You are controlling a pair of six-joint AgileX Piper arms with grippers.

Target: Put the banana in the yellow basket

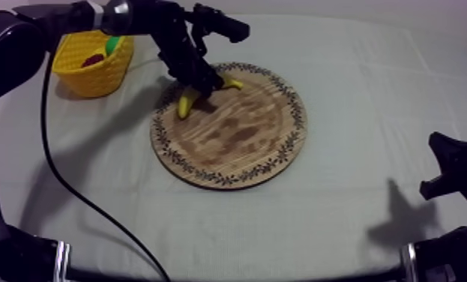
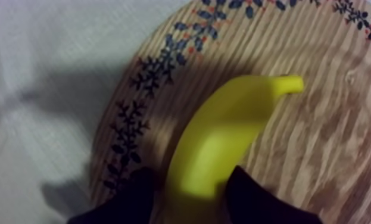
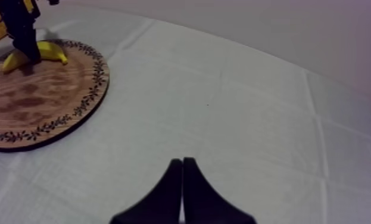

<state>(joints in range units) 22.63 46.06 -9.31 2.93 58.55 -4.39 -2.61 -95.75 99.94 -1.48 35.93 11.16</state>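
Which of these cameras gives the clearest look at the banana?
The left wrist view: the banana lies close up on the wooden board, jaws closing on it. The top view's left arm hides its middle; the right wrist view shows it far off.

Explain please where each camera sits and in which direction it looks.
Top view: overhead, looking down at a slant on the wooden board, yellow basket and banana; left arm and right arm show.
Left wrist view: on the left arm, looking down at the banana; the left claw is closing round it.
Right wrist view: on the right arm, facing low across the cloth toward the board; the right claw is shut.
Shared: all three see banana and board.
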